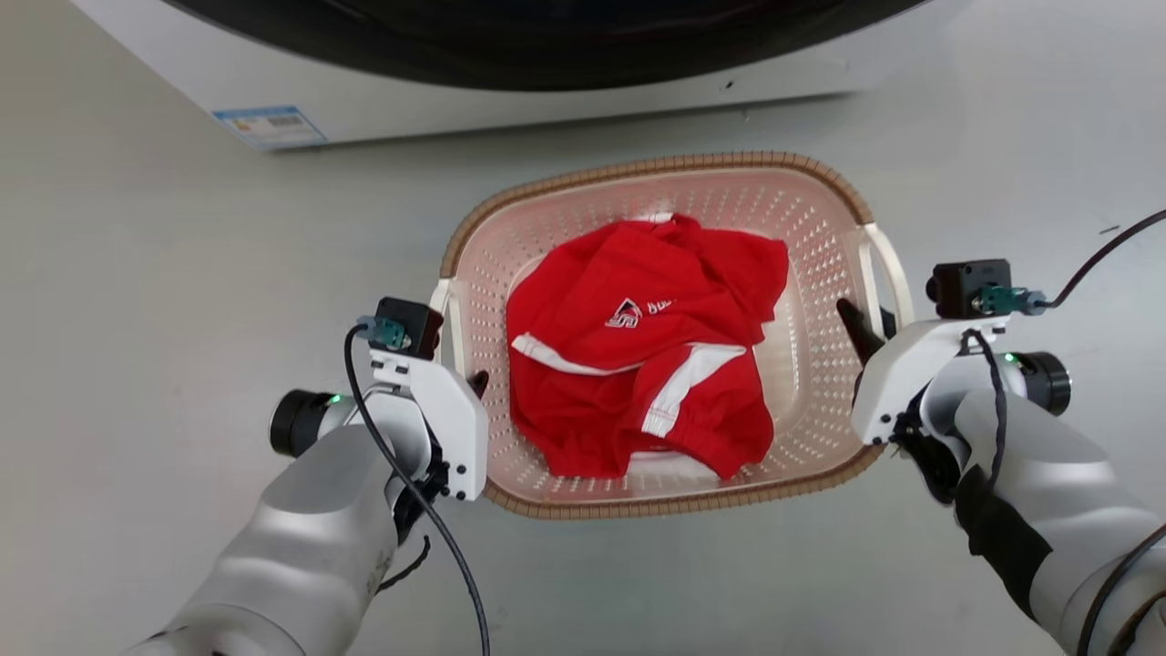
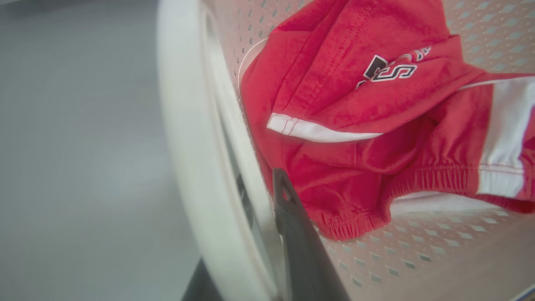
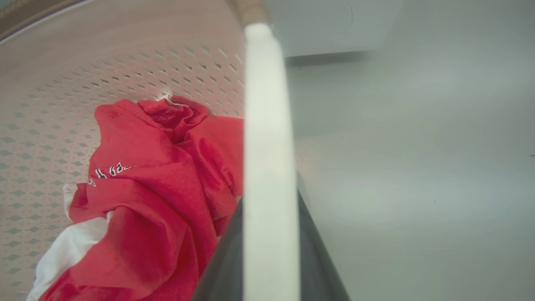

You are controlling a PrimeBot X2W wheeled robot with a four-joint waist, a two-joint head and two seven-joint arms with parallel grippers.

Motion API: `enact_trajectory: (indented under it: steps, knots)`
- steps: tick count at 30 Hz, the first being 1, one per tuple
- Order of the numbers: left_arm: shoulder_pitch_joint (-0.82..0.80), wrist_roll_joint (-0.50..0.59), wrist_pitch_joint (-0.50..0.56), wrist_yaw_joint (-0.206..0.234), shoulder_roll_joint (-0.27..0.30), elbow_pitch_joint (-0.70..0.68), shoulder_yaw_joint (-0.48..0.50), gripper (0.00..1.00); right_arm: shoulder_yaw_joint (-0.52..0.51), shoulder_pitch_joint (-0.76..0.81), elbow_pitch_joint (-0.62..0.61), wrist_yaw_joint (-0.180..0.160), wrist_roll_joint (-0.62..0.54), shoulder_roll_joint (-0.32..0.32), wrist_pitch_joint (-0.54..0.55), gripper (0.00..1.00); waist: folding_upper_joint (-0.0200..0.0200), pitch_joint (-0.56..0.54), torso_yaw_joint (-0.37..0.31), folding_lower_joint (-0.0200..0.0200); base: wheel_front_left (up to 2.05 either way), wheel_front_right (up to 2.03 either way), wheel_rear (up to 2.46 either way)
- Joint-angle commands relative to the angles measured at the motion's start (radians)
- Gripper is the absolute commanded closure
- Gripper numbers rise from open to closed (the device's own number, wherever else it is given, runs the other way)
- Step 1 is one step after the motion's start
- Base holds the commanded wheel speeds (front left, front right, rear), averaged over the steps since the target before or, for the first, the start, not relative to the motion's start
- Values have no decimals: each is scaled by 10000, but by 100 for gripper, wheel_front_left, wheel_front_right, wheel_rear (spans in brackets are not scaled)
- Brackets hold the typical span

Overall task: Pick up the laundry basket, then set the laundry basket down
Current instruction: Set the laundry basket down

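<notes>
Lower left of the head view, the left end effector (image 1: 466,381) is clenched on one white handle (image 1: 443,312) of the laundry basket (image 1: 638,169); lower right, the right end effector (image 1: 873,326) grips the other handle (image 1: 896,271). The basket lies mid-frame, a red garment (image 1: 638,364) inside, washing machine (image 1: 510,91) beyond at top

red garment (image 1: 638,383): white logo, letters unclear | washing machine sticker (image 1: 271,126): illegible

Between our left pincer (image 1: 469,378) and right pincer (image 1: 872,326), the laundry basket (image 1: 820,228) is smooth matt perforated plastic with a woven-textured rim; we see soft knit cloth in the red garment (image 1: 638,364) inside.
</notes>
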Motion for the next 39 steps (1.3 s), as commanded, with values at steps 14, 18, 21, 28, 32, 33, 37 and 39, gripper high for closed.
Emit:
enact_trajectory:
  steps: [14,18,21,28,32,33,37,39]
  knots:
    - [-1057,417,-893,164,841,481,-6,100,-1260,-974,409,-136,-1028,-1540,-407,100,0,1941,132,0,0,0,0]
    - [-1334,511,-1008,153,843,484,-73,100,-2010,-1049,182,-136,-1681,-1662,-408,100,0,2333,134,0,0,0,0]
    - [-1536,559,-988,148,840,485,-113,100,-2561,-996,49,-136,-2143,-1695,-408,100,0,2578,157,0,0,0,0]
    - [-1835,632,-951,147,861,487,-178,100,-3508,-820,-188,-136,-3066,-1626,-409,100,0,2906,176,0,0,0,0]
    - [-1933,663,-1017,176,857,488,-203,100,-4073,-685,-356,-136,-3640,-1584,-409,100,0,3065,172,0,0,0,0]
    - [-1963,664,-1022,179,856,488,-205,100,-4205,-660,-394,-136,-3769,-1576,-409,100,0,3122,171,0,0,0,0]
    - [-2043,721,-1094,183,833,488,-252,100,-4702,-558,-543,-136,-4258,-1567,-409,100,0,3265,188,0,0,0,0]
    - [-2074,744,-1109,185,819,488,-274,100,-4938,-500,-601,-136,-4469,-1568,-409,100,0,3321,202,0,0,0,0]
